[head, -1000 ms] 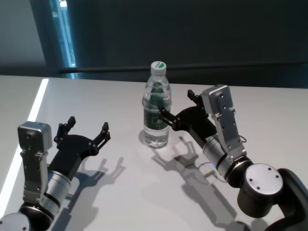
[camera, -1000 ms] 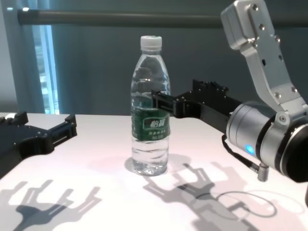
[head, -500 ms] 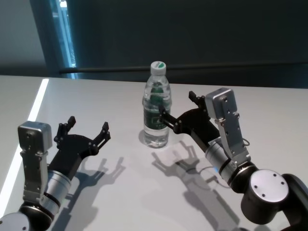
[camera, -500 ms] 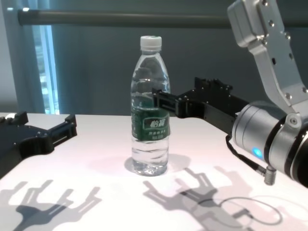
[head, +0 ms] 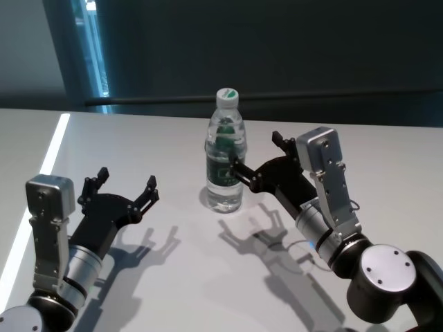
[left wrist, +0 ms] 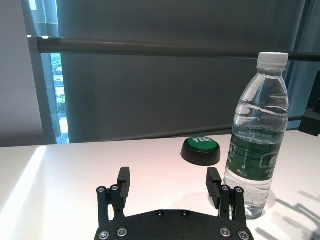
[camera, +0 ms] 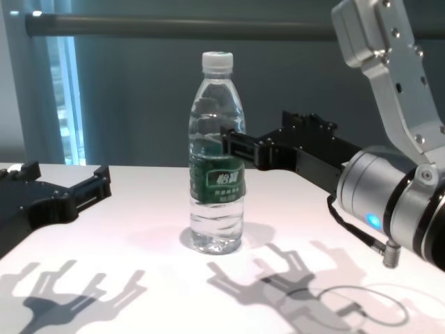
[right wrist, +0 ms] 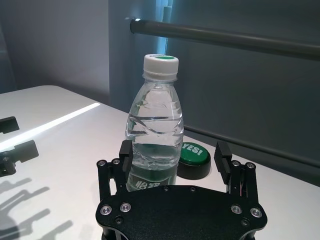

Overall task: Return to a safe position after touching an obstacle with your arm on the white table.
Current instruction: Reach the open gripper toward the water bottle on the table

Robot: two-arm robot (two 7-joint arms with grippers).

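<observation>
Water bottle standing upright; right gripper, jaws wide, touching it, is staying in place next; left gripper idling, jaws wide.

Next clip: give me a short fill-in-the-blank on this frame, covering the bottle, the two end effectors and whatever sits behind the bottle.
1. The water bottle stands ____ on the white table.
2. The end effector nearest the bottle is the ____ one.
3. The left end effector has its fingers ____ and holds nothing.
4. Behind the bottle lies a round button with a ____ top.

Missing words: upright; right; open; green
</observation>
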